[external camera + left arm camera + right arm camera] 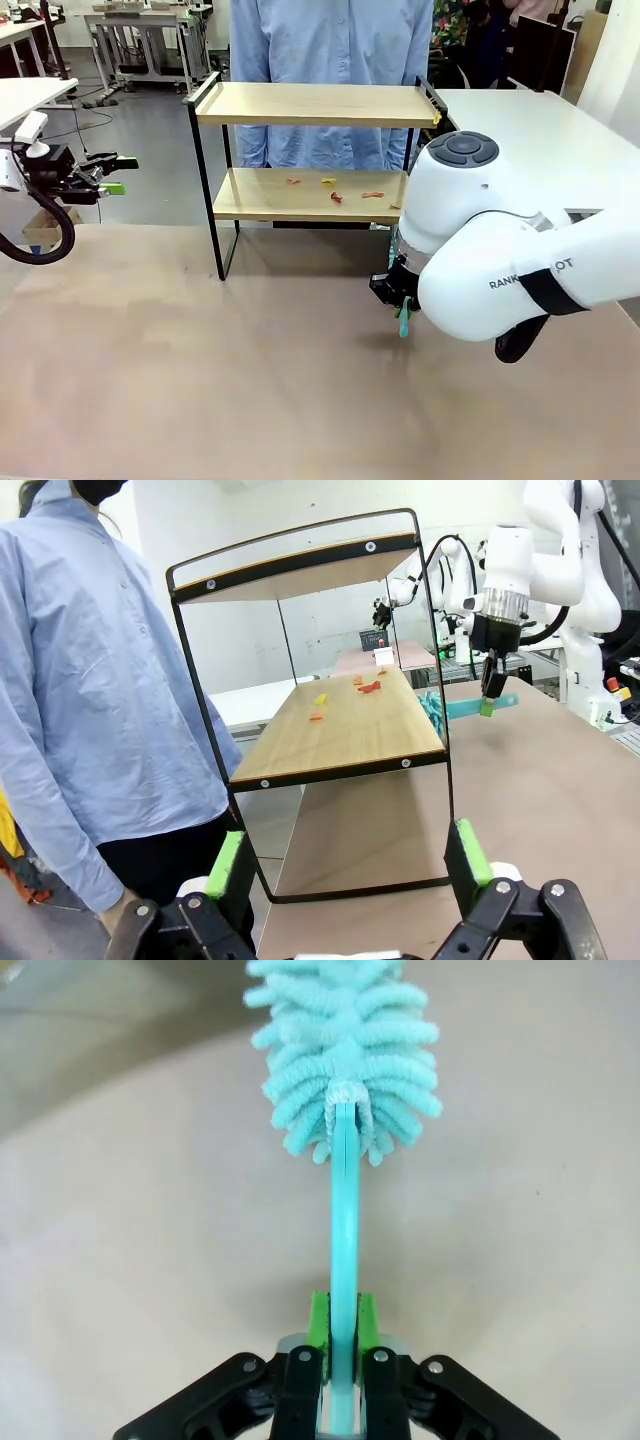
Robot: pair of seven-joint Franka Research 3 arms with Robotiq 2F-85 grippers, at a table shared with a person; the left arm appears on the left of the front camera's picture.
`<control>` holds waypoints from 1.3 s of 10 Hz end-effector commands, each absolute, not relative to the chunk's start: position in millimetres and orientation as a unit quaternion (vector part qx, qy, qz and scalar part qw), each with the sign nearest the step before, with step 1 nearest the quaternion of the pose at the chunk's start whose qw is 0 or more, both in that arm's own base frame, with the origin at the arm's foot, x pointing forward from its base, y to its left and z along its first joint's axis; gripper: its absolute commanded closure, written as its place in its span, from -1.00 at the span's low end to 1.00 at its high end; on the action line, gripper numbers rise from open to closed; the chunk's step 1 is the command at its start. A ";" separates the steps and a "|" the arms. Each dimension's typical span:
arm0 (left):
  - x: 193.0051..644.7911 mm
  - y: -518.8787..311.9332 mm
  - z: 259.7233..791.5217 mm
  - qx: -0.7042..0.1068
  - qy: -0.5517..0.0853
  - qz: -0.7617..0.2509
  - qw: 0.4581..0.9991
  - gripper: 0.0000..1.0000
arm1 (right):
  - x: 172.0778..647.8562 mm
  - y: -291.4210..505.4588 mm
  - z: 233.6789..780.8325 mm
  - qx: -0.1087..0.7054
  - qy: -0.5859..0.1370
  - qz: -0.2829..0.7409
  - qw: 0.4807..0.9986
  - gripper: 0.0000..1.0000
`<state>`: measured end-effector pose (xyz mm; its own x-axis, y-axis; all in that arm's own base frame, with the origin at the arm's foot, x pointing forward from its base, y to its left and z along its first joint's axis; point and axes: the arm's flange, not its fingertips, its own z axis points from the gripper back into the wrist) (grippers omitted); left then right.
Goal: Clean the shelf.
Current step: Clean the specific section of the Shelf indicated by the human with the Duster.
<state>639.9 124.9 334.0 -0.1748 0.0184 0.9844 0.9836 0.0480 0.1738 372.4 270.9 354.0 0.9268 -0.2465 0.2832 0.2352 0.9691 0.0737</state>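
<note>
The shelf (310, 103) stands at the table's far middle, two light wood boards in a black frame. Small orange, yellow and red scraps (335, 197) lie on its lower board; the left wrist view shows those scraps (368, 686) from the shelf's (340, 735) end. My right gripper (400, 300) hangs low over the table in front of the shelf's right leg, shut on the handle of a teal duster (345, 1050). The duster's fluffy head points away from the fingers. My left gripper (115, 174) hovers open and holds nothing, off the table's left side, level with the lower board.
A person in a light blue shirt (330, 60) stands right behind the shelf. A white table (540, 130) adjoins at the right. The brown tabletop (200, 360) stretches bare in front of the shelf. My bulky right arm (500, 270) fills the right side.
</note>
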 end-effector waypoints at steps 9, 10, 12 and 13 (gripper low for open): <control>639.5 124.1 337.6 -0.444 -0.561 -0.528 0.458 -1.00 | 297.4 169.4 442.2 0.073 -0.074 0.316 0.943 0.74; 639.5 124.1 337.6 -0.444 -0.561 -0.528 0.458 -1.00 | 291.1 156.0 454.6 0.061 -0.064 0.356 0.930 0.74; 639.5 124.1 337.6 -0.444 -0.561 -0.528 0.458 -1.00 | 283.9 115.9 482.6 0.063 -0.041 0.401 0.913 0.74; 639.5 124.1 337.6 -0.444 -0.561 -0.528 0.458 -1.00 | 275.8 93.1 500.8 0.053 -0.040 0.423 0.904 0.74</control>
<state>640.1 125.0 334.1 -0.1753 0.0182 0.9843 0.9835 0.0479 0.1743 284.7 121.5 489.0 0.6835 0.7224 0.1048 -0.7299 0.6782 0.0854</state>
